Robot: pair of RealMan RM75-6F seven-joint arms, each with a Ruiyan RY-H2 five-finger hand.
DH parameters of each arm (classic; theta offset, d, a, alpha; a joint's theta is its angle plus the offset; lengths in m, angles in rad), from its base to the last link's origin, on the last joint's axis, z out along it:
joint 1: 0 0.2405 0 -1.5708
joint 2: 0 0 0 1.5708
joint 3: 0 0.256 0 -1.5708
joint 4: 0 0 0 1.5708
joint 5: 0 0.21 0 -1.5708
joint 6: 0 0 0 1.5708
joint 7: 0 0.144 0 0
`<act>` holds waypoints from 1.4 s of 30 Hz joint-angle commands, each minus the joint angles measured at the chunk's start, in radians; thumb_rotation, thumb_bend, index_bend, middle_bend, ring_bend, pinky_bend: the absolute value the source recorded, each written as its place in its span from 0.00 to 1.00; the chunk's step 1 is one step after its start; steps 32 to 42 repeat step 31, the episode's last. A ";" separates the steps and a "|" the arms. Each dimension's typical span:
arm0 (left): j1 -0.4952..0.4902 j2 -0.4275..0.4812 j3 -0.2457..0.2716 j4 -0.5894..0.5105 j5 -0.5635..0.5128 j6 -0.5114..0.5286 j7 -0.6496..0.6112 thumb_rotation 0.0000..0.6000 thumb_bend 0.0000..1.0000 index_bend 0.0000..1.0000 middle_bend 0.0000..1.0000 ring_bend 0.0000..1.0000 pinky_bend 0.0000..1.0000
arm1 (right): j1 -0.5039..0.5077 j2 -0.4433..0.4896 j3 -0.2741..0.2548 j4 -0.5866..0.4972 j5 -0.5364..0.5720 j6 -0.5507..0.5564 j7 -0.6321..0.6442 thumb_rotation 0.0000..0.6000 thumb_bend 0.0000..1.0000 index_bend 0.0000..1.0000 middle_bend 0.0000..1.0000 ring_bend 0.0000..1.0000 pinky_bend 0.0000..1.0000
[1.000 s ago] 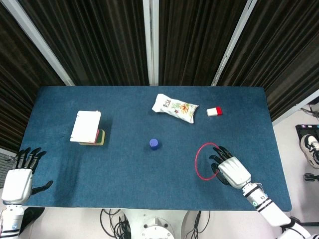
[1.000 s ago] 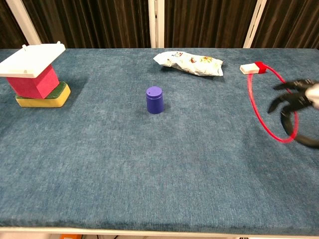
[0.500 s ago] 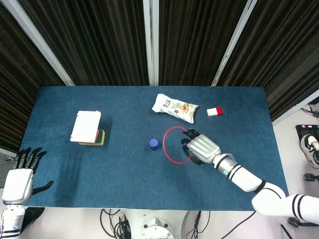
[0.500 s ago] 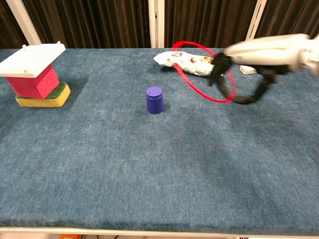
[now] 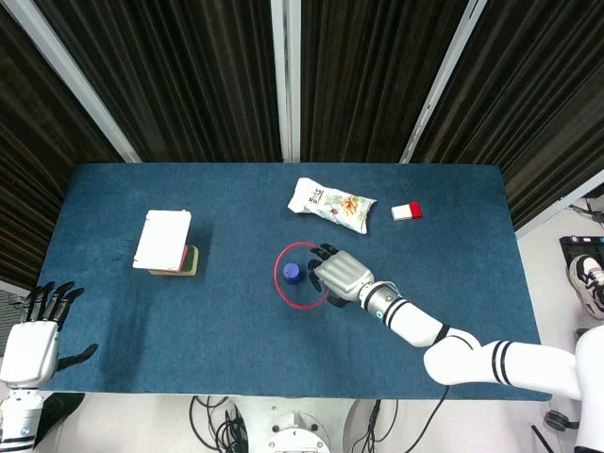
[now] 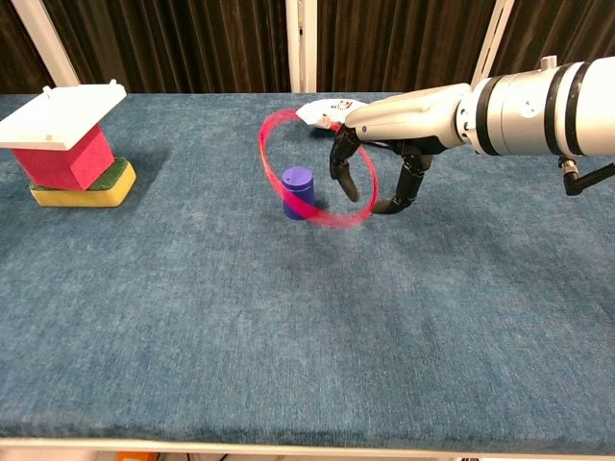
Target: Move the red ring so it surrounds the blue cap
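The right hand (image 5: pixel 342 275) reaches out over the middle of the table (image 5: pixel 113 311), its dark fingers (image 6: pixel 342 165) curled around the near-right part of the red ring (image 5: pixel 302 276), which it holds off the cloth. In the chest view the ring is tilted, its far side raised and its low edge close to the surface just right of the blue cap (image 6: pixel 299 192); it looks blurred there, so its exact height cannot be told. From the head view the cap sits inside the ring's outline, toward its left part, but the tilt seen from the chest camera suggests the ring is hanging over and partly in front of the cap, not yet lying flat around it. So the carrying appears largely done, and what seems left is to level the ring, lower it to the cloth with the cap inside, and open the fingers. The left hand (image 5: pixel 36 332) rests off the near-left corner of the table, fingers spread and holding nothing. Away from the work, a white board on a red block and yellow sponge (image 6: pixel 69 144) stands toward the left edge, a snack bag (image 5: pixel 330 205) lies toward the far edge behind the hand, and a small red-and-white block (image 5: pixel 406 211) lies to the right of the bag.
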 commanded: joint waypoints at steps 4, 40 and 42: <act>-0.003 -0.005 -0.001 0.014 0.001 -0.005 -0.014 1.00 0.00 0.16 0.09 0.00 0.00 | -0.006 0.007 -0.051 -0.057 0.042 0.106 -0.071 1.00 0.01 0.20 0.14 0.00 0.00; -0.044 -0.011 -0.028 0.005 0.006 -0.024 0.023 1.00 0.00 0.16 0.09 0.00 0.00 | -0.777 0.307 -0.347 -0.167 -0.536 1.059 0.344 1.00 0.16 0.13 0.12 0.00 0.00; -0.044 -0.011 -0.028 0.005 0.006 -0.024 0.023 1.00 0.00 0.16 0.09 0.00 0.00 | -0.777 0.307 -0.347 -0.167 -0.536 1.059 0.344 1.00 0.16 0.13 0.12 0.00 0.00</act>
